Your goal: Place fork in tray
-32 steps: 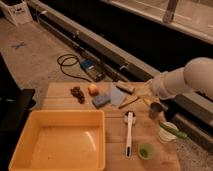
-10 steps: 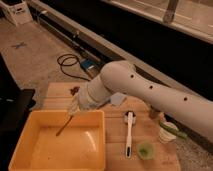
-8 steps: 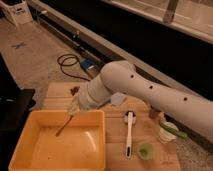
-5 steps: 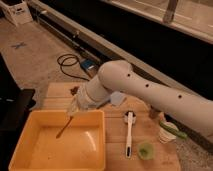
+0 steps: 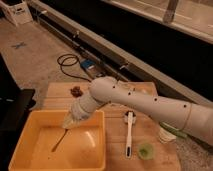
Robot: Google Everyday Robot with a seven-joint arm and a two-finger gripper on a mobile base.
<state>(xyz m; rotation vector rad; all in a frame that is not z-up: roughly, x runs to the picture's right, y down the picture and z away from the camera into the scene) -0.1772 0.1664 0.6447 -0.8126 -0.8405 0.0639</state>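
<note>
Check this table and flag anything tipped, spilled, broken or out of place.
Nothing stands out. The gripper is over the tray at its far rim, with the fork slanting down inside it. The white brush lies flat on the table beside the tray.

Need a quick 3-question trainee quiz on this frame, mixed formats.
1. True or false: the fork hangs inside the tray, below the end effector.
2. What lies on the table right of the tray? A) white brush B) red cup C) knife
3. Fill in: the end effector is above the tray's ____ edge (far/near).

Key: 1 true; 2 A; 3 far.
</note>
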